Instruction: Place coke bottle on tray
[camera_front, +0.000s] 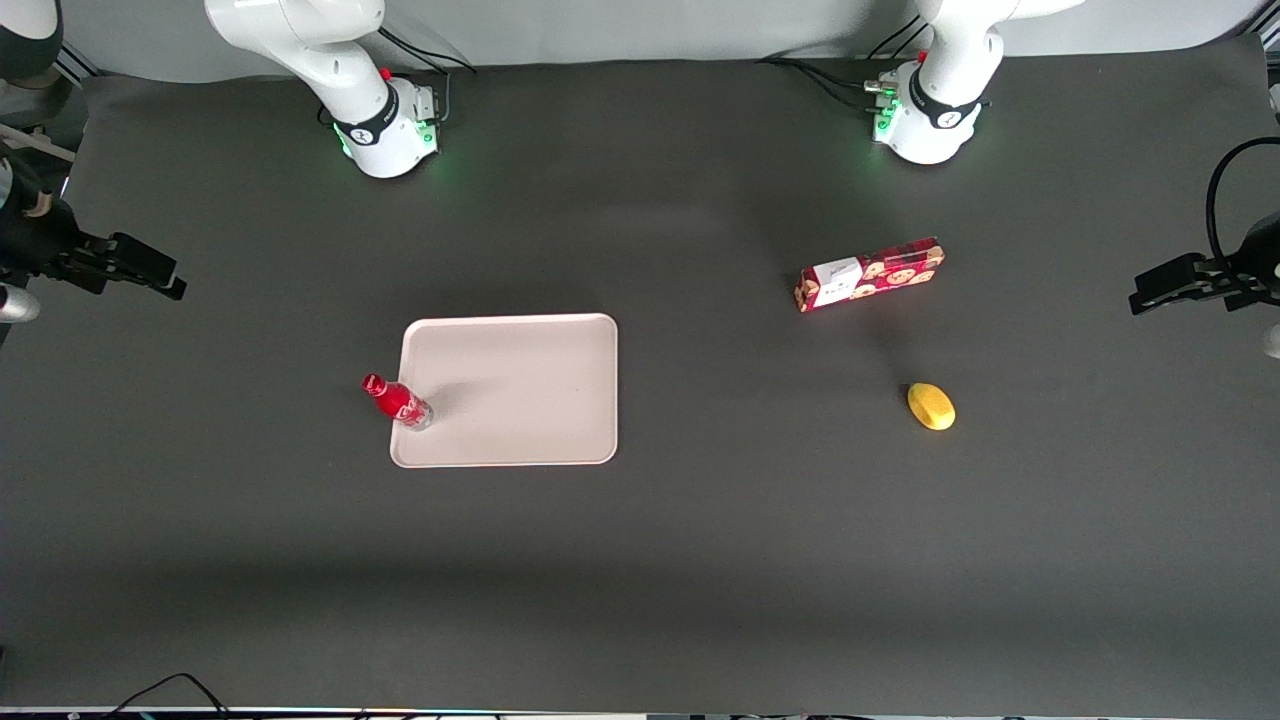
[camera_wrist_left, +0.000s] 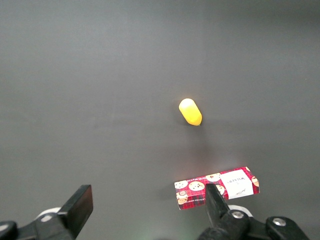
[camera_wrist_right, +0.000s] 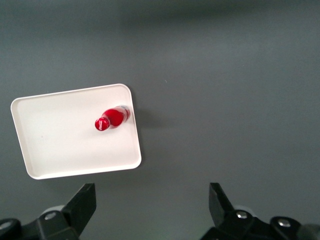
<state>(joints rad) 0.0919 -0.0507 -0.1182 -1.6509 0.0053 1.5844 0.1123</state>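
The small red coke bottle (camera_front: 398, 401) stands upright on the pale pinkish-white tray (camera_front: 520, 390), just inside the rim at the tray's edge toward the working arm's end. In the right wrist view the coke bottle (camera_wrist_right: 112, 118) shows from above on the tray (camera_wrist_right: 65, 140), close to its edge. My right gripper (camera_front: 170, 280) hangs high above the bare mat at the working arm's end of the table, well apart from the tray. The gripper (camera_wrist_right: 152, 192) is open, its fingers (camera_wrist_right: 85, 197) spread wide with nothing between them.
A long red cookie box (camera_front: 870, 274) with a white label lies toward the parked arm's end. A small yellow object (camera_front: 931, 406) lies nearer the front camera than the box. Two white arm bases (camera_front: 385, 120) stand at the table's back edge.
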